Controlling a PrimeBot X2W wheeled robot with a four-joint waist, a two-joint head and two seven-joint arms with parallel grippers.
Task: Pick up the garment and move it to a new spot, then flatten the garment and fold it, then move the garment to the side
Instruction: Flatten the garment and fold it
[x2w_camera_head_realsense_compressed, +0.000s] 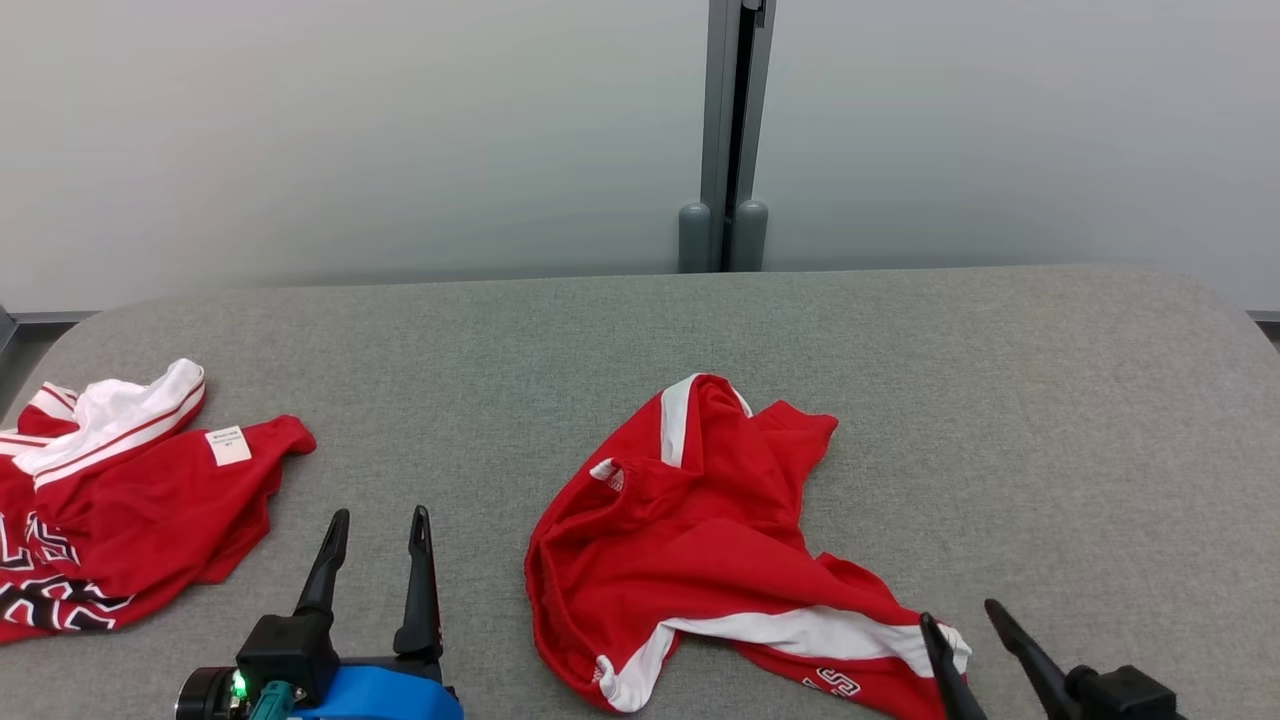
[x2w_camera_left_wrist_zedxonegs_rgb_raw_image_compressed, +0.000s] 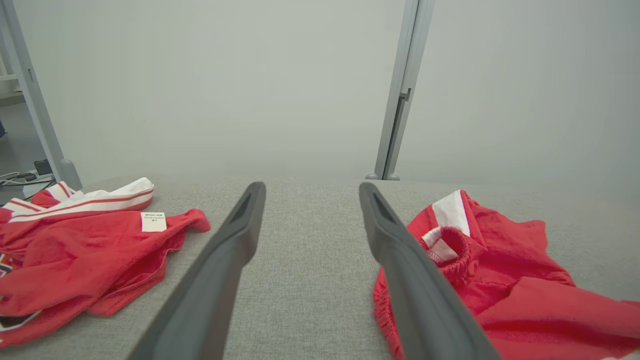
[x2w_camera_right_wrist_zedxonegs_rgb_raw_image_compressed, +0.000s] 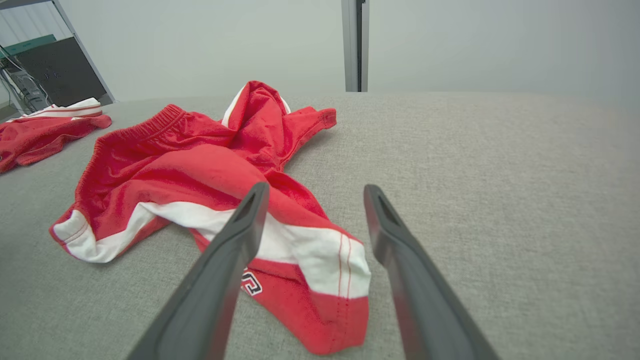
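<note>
Right gripper (x2w_camera_head_realsense_compressed: 957, 614), mine, jaws spread and empty, at the tabletop's (x2w_camera_head_realsense_compressed: 1000, 400) near edge beside the white-banded hem of the crumpled red garment (x2w_camera_head_realsense_compressed: 690, 530), whose long axis slants leftward toward the far edge; left gripper (x2w_camera_head_realsense_compressed: 380, 513), also spread, stands farther off.

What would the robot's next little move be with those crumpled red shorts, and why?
Probably lower the open right gripper onto the white-banded leg end and close on it, to start pulling the red shorts flat. They lie bunched on the grey table; the left gripper is open and empty too, but the right one is nearest that leg.
</note>
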